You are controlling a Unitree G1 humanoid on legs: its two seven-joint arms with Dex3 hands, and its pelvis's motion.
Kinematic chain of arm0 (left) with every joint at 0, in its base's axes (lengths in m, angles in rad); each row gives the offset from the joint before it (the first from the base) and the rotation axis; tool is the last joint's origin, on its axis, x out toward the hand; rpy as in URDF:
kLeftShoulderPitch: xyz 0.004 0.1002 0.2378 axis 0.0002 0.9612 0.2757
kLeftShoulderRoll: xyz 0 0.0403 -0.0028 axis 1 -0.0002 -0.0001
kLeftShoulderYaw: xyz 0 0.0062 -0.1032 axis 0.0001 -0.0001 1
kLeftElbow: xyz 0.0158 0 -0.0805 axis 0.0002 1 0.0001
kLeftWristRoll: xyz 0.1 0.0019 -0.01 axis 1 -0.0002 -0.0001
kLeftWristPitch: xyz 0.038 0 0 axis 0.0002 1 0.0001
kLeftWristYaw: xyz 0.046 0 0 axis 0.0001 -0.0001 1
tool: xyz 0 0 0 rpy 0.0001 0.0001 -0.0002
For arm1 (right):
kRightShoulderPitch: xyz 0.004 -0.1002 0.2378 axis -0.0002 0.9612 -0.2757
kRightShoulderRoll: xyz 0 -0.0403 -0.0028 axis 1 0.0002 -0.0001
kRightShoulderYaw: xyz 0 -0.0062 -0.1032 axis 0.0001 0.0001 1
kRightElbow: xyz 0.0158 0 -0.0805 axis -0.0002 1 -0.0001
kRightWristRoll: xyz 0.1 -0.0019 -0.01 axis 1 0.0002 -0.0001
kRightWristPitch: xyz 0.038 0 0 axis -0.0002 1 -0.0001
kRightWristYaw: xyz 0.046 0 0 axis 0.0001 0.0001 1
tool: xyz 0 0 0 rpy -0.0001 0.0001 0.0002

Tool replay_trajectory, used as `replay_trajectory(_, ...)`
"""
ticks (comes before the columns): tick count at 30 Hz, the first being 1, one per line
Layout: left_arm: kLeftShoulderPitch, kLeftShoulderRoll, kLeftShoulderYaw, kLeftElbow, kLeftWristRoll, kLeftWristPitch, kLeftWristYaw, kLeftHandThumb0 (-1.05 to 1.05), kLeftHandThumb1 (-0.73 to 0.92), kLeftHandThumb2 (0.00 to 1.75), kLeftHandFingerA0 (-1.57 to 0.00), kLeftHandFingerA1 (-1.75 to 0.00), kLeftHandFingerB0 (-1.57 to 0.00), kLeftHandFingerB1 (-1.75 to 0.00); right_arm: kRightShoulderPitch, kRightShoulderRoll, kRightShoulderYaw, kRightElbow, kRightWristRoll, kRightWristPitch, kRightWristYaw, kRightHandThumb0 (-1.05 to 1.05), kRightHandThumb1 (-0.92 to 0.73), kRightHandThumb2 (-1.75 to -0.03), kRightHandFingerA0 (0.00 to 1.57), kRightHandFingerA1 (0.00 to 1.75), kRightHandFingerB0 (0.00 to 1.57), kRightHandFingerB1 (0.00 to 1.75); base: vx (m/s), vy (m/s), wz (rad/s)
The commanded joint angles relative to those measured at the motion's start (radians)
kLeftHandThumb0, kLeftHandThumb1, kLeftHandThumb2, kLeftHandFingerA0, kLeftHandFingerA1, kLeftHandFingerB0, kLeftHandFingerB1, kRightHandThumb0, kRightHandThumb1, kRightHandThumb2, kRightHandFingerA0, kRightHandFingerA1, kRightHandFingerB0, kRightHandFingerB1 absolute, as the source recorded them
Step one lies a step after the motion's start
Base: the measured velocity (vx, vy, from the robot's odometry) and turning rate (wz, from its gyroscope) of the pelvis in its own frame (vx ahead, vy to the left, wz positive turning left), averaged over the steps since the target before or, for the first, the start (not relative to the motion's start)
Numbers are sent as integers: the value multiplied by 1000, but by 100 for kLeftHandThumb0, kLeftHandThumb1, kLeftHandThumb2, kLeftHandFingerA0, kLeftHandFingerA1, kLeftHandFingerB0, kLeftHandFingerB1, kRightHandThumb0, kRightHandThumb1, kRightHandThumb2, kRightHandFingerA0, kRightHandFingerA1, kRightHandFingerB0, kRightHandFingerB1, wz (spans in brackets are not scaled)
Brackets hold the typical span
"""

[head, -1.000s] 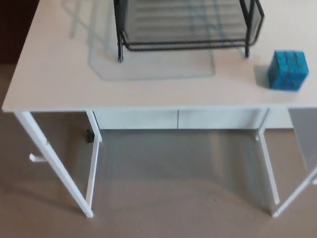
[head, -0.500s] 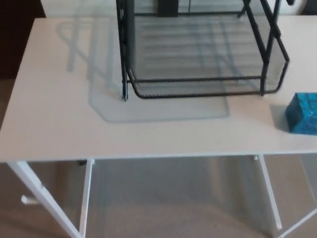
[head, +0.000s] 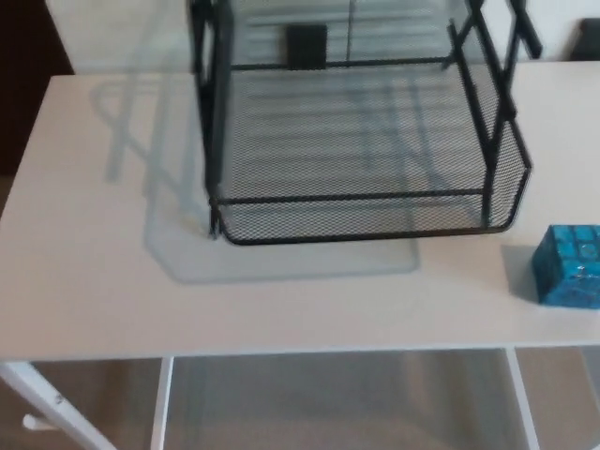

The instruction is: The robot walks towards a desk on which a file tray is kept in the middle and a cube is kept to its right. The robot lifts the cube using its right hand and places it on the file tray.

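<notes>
A black wire-mesh file tray (head: 361,211) stands in the middle of the white desk (head: 103,281), its open mesh floor facing up and its upper posts running out of the top of the picture. A blue cube (head: 569,265) with a patterned face rests on the desk at the right edge of the view, just right of the tray's front corner and partly cut off. Neither of my hands shows.
The desk's front edge crosses the lower part of the view, with white legs (head: 159,403) and beige carpet (head: 337,403) below. A dark panel (head: 23,84) lies at the far left, and a small dark object (head: 307,42) sits behind the tray.
The whole picture has shifted: the camera has come closer and tilted up, so the desk and tray sit lower and larger and less floor shows. Tray and cube keep their places on the desk.
</notes>
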Motion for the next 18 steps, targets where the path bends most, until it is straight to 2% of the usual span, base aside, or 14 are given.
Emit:
replay_trajectory(1, 13, 12, 28, -5, -17, -18, 10, -66, 72, 99, 0, -26, -1, -19, -15, 8, -52, 28, 60, -23, 20, -72, -61, -85, 59, 52, 13, 37, 0, 0, 0)
replay_trajectory(2, 17, 13, 31, -5, -17, -19, 8, -66, 72, 99, 0, -26, -1, -19, -17, 10, -54, 29, 57, -25, 21, -72, -61, -85, 59, 52, 13, 37, 0, 0, 0)
replay_trajectory(3, 37, 11, 53, -38, -37, -17, -2, -65, 73, 98, 0, -20, 0, -17, -9, 12, -98, 7, 103, -14, 51, -69, -58, -81, 79, 56, 12, 37, 62, 49, -6)
replay_trajectory(5, 48, 14, 46, -48, -23, -27, -6, -65, 73, 98, 0, -20, 0, -17, -1, 11, -111, -11, 106, 2, 65, -69, -58, -81, 79, 56, 12, 37, 54, 98, -8)
replay_trajectory(6, 23, 17, 44, 4, -11, -69, 2, -63, 72, 101, 0, -29, 0, -22, -15, 2, -87, 6, 70, 11, 48, -74, -61, -86, 72, 54, 9, 37, 43, 123, -9)
replay_trajectory(7, 2, 18, 45, 29, -6, -71, 18, -63, 72, 101, 0, -29, 0, -22, -20, -2, -65, 5, 40, 28, 29, -74, -61, -86, 72, 54, 9, 37, 68, 174, -13)
replay_trajectory(8, 13, 13, 54, 25, -14, -98, 15, -61, 70, 99, 0, -30, -3, -25, -6, 13, -122, 0, 112, 1, 69, -71, -58, -83, 71, 56, 8, 36, 58, 179, 0)
replay_trajectory(9, 11, 14, 48, 28, -4, -99, 25, -55, 88, 70, -8, -24, -9, -18, 9, 15, -135, -12, 125, -5, 73, -71, -58, -82, 70, 55, 11, 36, -24, 185, 9)
replay_trajectory(10, 5, 13, 42, 40, 8, -106, 41, -60, 70, 100, 0, -34, -1, -27, 3, 13, -125, -4, 104, 10, 53, -75, -59, -86, 70, 54, 9, 37, 89, 308, 27)
replay_trajectory(13, 11, 11, 35, 62, 15, -127, 54, -65, 69, 96, -1, -32, -7, -26, 18, 10, -127, 2, 95, -3, 33, -73, -59, -85, 72, 54, 10, 37, 80, 218, 0)
replay_trajectory(14, 28, 12, 36, 46, 9, -141, 33, -55, 88, 69, -7, -25, -7, -19, 31, 8, -190, -13, 170, -9, 91, -73, -59, -85, 69, 54, 8, 34, 0, 0, 0)
replay_trajectory(15, 36, 9, 44, 36, -3, -147, 24, -61, 71, 99, -1, -32, -3, -28, 21, 22, -235, -6, 216, 5, 108, -69, -54, -80, 68, 54, 8, 36, 108, 69, 10)
replay_trajectory(17, 40, 8, 47, 31, -8, -149, 21, -61, 71, 99, -1, -32, -3, -28, 18, 30, -262, -6, 227, 13, 117, -69, -54, -80, 68, 54, 8, 36, 70, 5, 6)
replay_trajectory(18, 39, 5, 58, 25, -24, -132, 13, -63, 69, 97, 0, -26, -6, -28, 3, 37, -298, 1, 257, 37, 137, -59, -53, -74, 67, 55, 8, 34, 0, 0, 0)
